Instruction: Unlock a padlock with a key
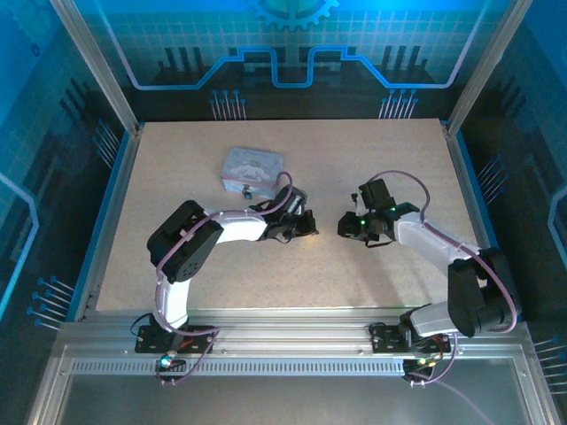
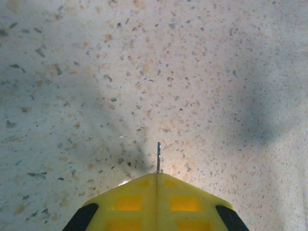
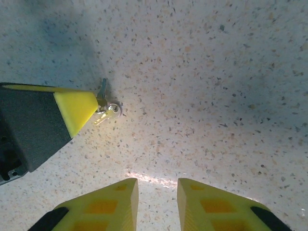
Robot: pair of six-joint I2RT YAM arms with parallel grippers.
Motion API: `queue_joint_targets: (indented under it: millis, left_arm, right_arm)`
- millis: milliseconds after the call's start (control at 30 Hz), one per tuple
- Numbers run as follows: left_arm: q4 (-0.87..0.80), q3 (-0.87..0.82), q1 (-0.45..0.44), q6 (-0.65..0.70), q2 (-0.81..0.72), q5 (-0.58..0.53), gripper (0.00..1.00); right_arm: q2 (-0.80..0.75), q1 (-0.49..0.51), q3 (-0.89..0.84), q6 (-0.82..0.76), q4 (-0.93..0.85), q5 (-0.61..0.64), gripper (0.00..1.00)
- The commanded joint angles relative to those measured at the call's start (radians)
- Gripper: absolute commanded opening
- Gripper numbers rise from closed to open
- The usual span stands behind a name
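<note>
Over speckled table (image 2: 216, 72), left end effector (image 2: 157, 176) pinches key (image 2: 158, 156); right end effector (image 3: 158, 186) open.

White-and-black arms (image 1: 235, 228) carry purple cables (image 1: 400, 173); fingers (image 3: 110, 204) yellow.

Speckled table (image 1: 354, 150) (beige); pale tin (image 1: 252, 166) resting far-centre.

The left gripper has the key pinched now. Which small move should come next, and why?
Probably raise the left gripper slightly off the table. It is shut on the key, whose blade pokes past its fingertips, low over the surface. The padlock seems to hang on the latch at the tin's front, and the right gripper is open and empty, so the key must travel.
</note>
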Motion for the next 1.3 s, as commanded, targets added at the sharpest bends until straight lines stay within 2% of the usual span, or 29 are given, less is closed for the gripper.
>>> queue_joint_targets:
  millis: [0, 133, 333, 500, 567, 667, 833, 933, 1067, 1267]
  left_arm:
    - [0.035, -0.021, -0.007, 0.088, -0.069, -0.019, 0.00]
    - [0.084, -0.049, -0.007, 0.149, -0.111, -0.008, 0.00]
    - [0.149, -0.114, 0.001, 0.318, -0.243, 0.014, 0.00]
    - [0.112, -0.168, 0.041, 0.463, -0.421, 0.070, 0.00]
    - [0.073, -0.191, 0.076, 0.505, -0.501, 0.100, 0.00]
    - [0.011, -0.214, 0.136, 0.543, -0.607, 0.189, 0.00]
    - [-0.048, -0.253, 0.208, 0.579, -0.762, 0.428, 0.00]
    - [-0.075, -0.268, 0.221, 0.586, -0.843, 0.512, 0.00]
    - [-0.030, -0.296, 0.230, 0.544, -0.915, 0.610, 0.00]
    - [0.026, -0.302, 0.230, 0.464, -0.941, 0.707, 0.00]
  right_arm:
    - [-0.059, -0.025, -0.015, 0.007, 0.021, -0.040, 0.27]
    - [-0.119, -0.038, -0.032, -0.005, 0.038, -0.083, 0.27]
    - [-0.246, -0.047, -0.041, -0.024, 0.084, -0.195, 0.29]
    - [-0.308, -0.040, 0.028, -0.055, 0.071, -0.352, 0.38]
    - [-0.318, -0.014, 0.087, -0.083, 0.034, -0.373, 0.44]
    - [-0.328, 0.028, 0.153, -0.102, 0.010, -0.390, 0.51]
    - [-0.322, 0.099, 0.222, -0.076, 0.056, -0.459, 0.57]
    - [-0.310, 0.149, 0.256, -0.066, 0.094, -0.496, 0.57]
    - [-0.273, 0.211, 0.308, -0.092, 0.096, -0.513, 0.53]
    - [-0.222, 0.227, 0.328, -0.086, 0.135, -0.548, 0.43]
